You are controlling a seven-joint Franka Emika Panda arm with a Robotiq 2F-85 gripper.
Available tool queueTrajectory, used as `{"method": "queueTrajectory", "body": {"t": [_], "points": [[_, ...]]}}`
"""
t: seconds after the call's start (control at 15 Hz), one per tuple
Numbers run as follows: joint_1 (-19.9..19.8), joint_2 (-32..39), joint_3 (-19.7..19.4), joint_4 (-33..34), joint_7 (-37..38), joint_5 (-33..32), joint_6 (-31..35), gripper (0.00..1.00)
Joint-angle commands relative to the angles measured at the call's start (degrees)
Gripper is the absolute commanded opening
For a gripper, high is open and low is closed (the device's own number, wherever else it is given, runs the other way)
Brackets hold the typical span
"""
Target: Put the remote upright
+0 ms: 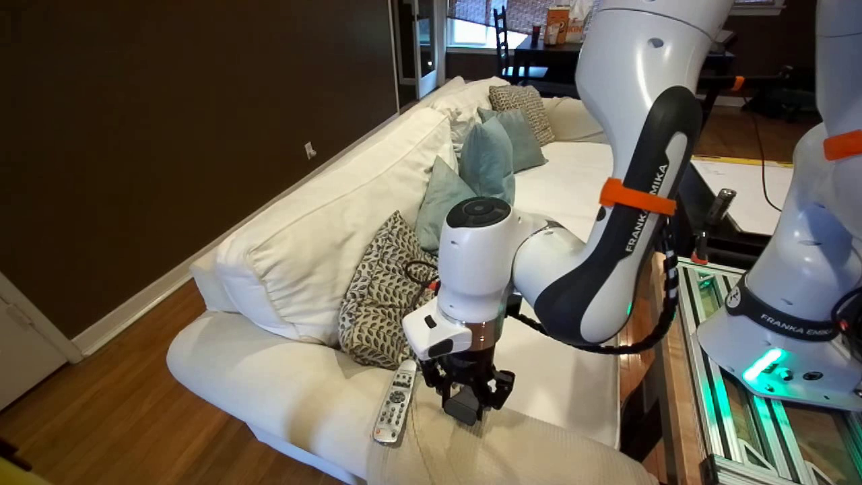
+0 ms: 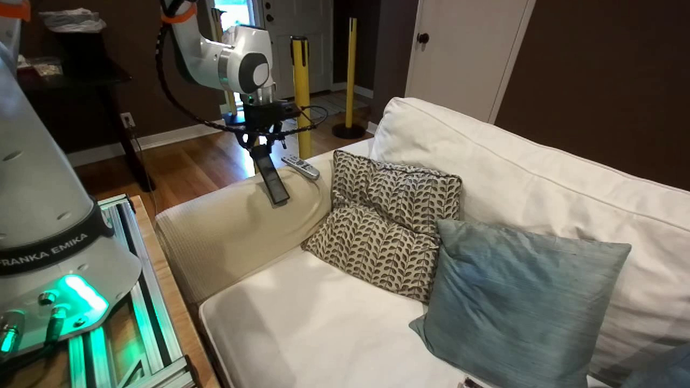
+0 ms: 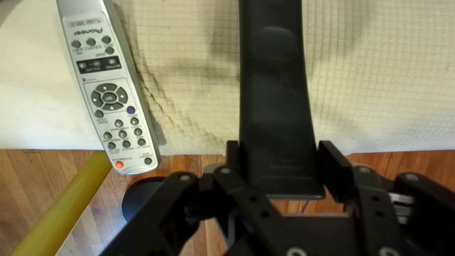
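The remote, a slim black bar, is held by my gripper over the cream sofa arm [image 2: 226,237]. The remote shows in both exterior views [image 1: 462,407] [image 2: 274,180] and in the wrist view [image 3: 273,89]. My gripper [image 1: 475,394] is shut on the upper end of the remote, with one finger on each long side; its fingers also show in the wrist view [image 3: 280,156]. The remote is tilted, its lower end slanting down toward the sofa arm. I cannot tell whether that end touches the fabric.
A light grey remote [image 1: 396,403] lies on the sofa arm beside the gripper, also in the wrist view [image 3: 110,92]. A leaf-patterned pillow [image 2: 383,221] leans at the sofa's corner, with a blue pillow [image 2: 528,302] beside it. Yellow posts [image 2: 302,91] stand beyond the sofa arm.
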Motion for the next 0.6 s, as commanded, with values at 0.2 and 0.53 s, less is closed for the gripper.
{"method": "queueTrajectory", "body": {"t": [0.2,0.53], "points": [[-2.1,-4.9,3.5,-2.3,-5.8,5.2,-1.5,0.32],[-2.2,-8.4,5.7,-2.9,-8.9,8.6,-1.7,0.32]]}}
